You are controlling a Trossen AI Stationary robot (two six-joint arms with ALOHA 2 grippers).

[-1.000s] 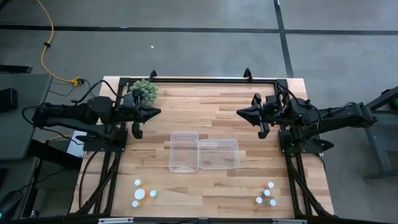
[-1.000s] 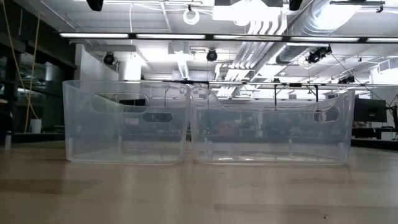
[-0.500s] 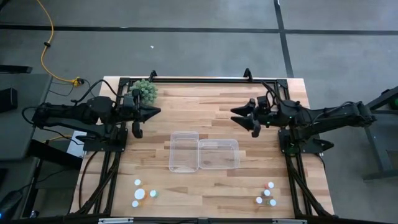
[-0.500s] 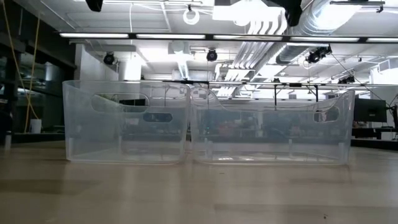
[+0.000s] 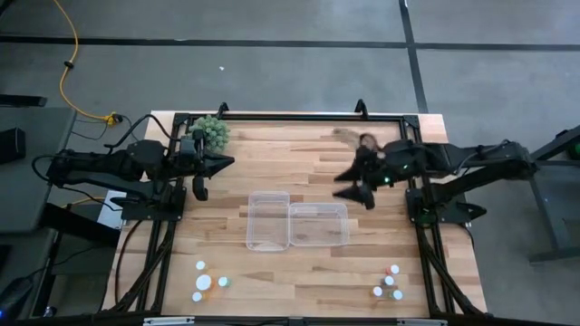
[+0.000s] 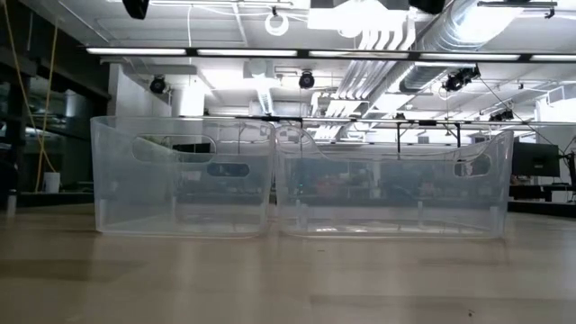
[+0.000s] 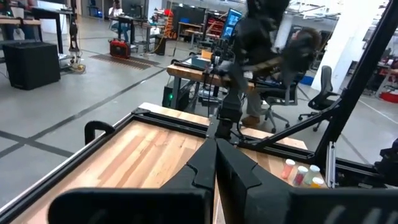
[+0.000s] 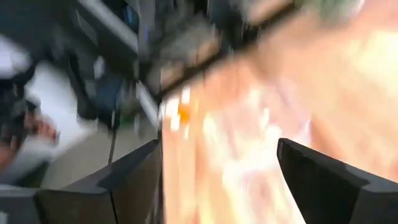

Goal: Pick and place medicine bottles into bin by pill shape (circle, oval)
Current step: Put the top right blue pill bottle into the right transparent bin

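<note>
High view: you see the right gripper (image 5: 353,184) above the table (image 5: 308,149), fingers spread wide and empty, just beyond the two clear bins (image 5: 297,222). The left gripper (image 5: 217,163) waits at the far left beside the green plant ball (image 5: 212,132), fingers together, holding nothing. The medicine bottles (image 5: 209,283) stand in two clusters at the near edge, left and right (image 5: 389,282).

Low view: the bins (image 6: 297,175) stand side by side.

Left wrist view: the closed fingers (image 7: 214,165) point toward the right arm.

Right wrist view: blurred; parted fingers (image 8: 323,177).

right gripper (image 5: 349,184) motion-blurred, medicine bottles (image 5: 210,282) too small for pill shape
</note>
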